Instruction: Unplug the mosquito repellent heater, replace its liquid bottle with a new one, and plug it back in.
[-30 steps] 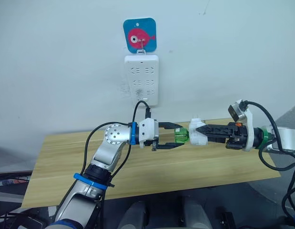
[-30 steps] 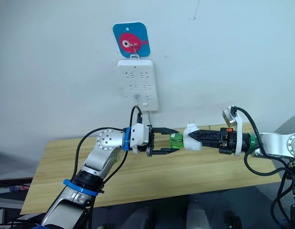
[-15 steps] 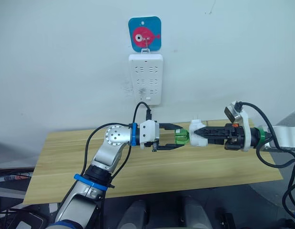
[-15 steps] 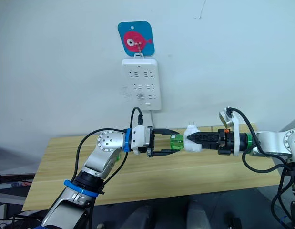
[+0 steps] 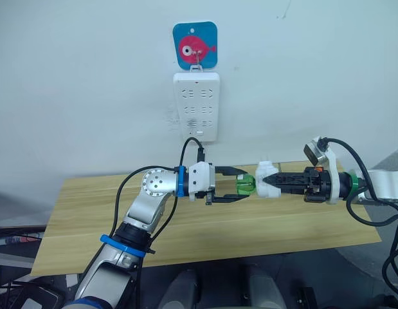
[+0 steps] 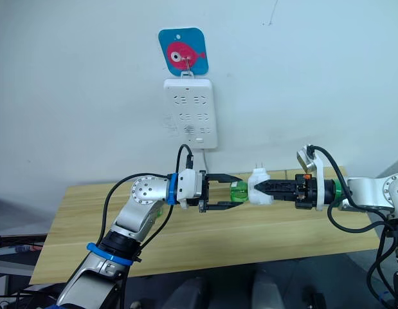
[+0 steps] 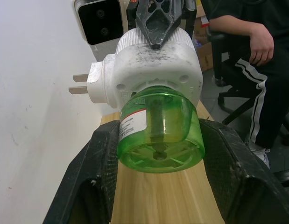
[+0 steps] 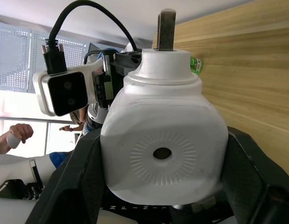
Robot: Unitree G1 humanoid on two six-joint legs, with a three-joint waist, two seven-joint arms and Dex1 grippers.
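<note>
Right tool (image 5: 271,179) clamps the small white rounded plastic heater (image 5: 268,181); left tool (image 5: 239,185), slightly parted, brackets its green translucent bottle (image 5: 246,185).

Even, diffuse indoor light fills the head views, the pale wall (image 5: 89,84) dimming slightly toward the lower left of the frame and soft shadows falling beneath the wooden table (image 5: 205,225). In the left wrist view, small highlights glint on the green liquid bottle (image 7: 159,135), sharp at centre frame. In the right wrist view, a bright window area blows out at left.
</note>
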